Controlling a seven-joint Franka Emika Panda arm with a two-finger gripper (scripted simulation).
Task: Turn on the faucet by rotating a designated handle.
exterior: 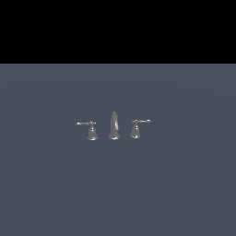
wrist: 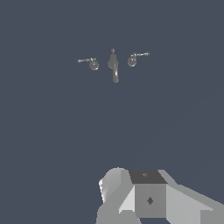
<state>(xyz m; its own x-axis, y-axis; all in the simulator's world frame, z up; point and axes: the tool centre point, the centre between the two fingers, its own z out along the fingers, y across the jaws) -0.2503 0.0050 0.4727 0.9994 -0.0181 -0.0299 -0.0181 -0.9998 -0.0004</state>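
Handle (exterior: 136, 127) just beside spout (exterior: 114, 125), lever pointing away; twin (exterior: 91, 129) opposite. Fingers' state unclear, though in frame.

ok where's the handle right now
In the exterior view the handle stands just to the right of the spout, its lever pointing right, away from the twin handle.

Grey-blue floor (exterior: 55, 184), seemingly flat, carries the faucet (exterior: 114, 125).
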